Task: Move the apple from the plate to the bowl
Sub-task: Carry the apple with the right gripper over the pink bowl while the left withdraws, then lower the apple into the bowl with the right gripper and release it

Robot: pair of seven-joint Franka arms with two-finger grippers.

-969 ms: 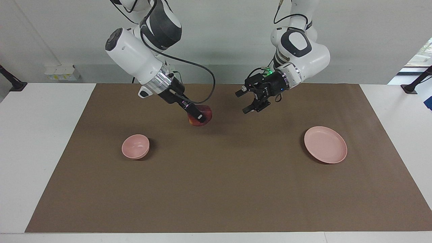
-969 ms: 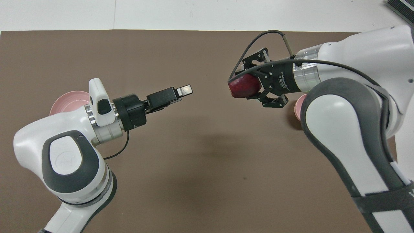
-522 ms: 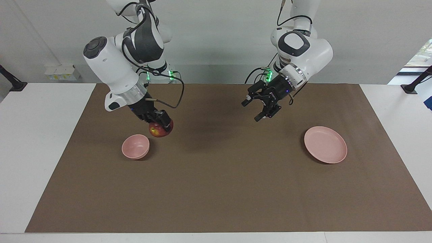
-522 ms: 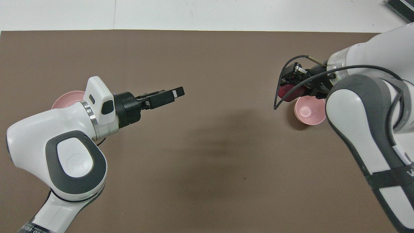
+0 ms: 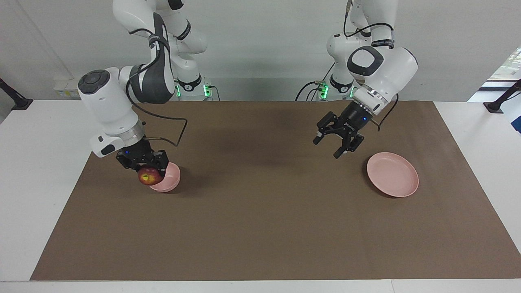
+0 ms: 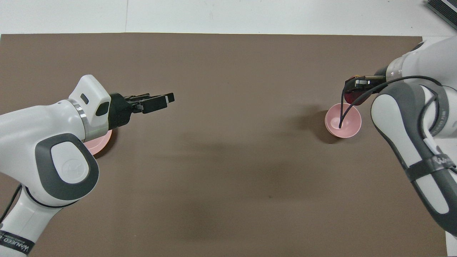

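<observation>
Step in hand: carry-to-drop. My R gripper (image 5: pixel 148 173) has the apple (image 5: pixel 149 176) clamped between its fingers, yellow patch facing the far camera. In the facing view the apple hangs over the bowl (image 5: pixel 169 181) at the R arm's end of the mat (image 5: pixel 260 228), covering the bowl's rim at roughly its 9 o'clock; in the overhead view it sits at about 1 o'clock of the bowl (image 6: pixel 342 121). So not centred over the opening yet, by my read. I can't tell if apple touches the rim; looks just above it.

Next move, as I judge it: shift the apple over the bowl's centre, lower a little, then let the fingers part. Apple looks about as wide as the bowl's inside, so centring matters; off-centre drop could tip the bowl or roll the apple onto the mat.

Containers:
- Bowl: nothing in it; the R arm's cable (image 6: pixel 348 103) crosses over it in the overhead view.
- Plate (image 5: pixel 392 174), at the L arm's end: bare, apple already off it.

L gripper (image 5: pixel 338 143): fingers spread, nothing held, in the air beside the plate at its 10 o'clock in the facing view. L arm is moving back toward its own side.
</observation>
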